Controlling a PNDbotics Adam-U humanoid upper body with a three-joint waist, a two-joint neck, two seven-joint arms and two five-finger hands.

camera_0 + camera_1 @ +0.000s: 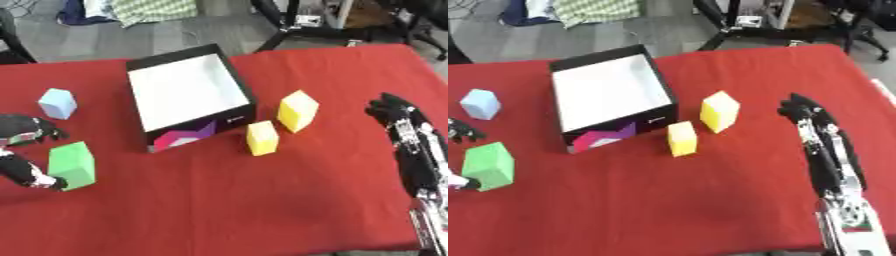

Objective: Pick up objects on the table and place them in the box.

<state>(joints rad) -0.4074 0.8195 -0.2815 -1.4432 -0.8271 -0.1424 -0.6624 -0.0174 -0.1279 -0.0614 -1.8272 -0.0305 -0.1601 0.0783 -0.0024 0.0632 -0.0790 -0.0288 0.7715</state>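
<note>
Green cube [72, 164] between left hand [26, 152] fingers, thumb — right hand [811, 122] open, empty.

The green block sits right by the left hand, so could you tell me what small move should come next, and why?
Probably close the left hand on the green block: its fingers already flank the block but do not yet grip it, and the box beside it holds nothing yet.

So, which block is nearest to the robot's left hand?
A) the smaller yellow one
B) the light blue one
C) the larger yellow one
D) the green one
D: the green block sits right beside the left hand at the table's left edge, between its thumb and fingers.
</note>
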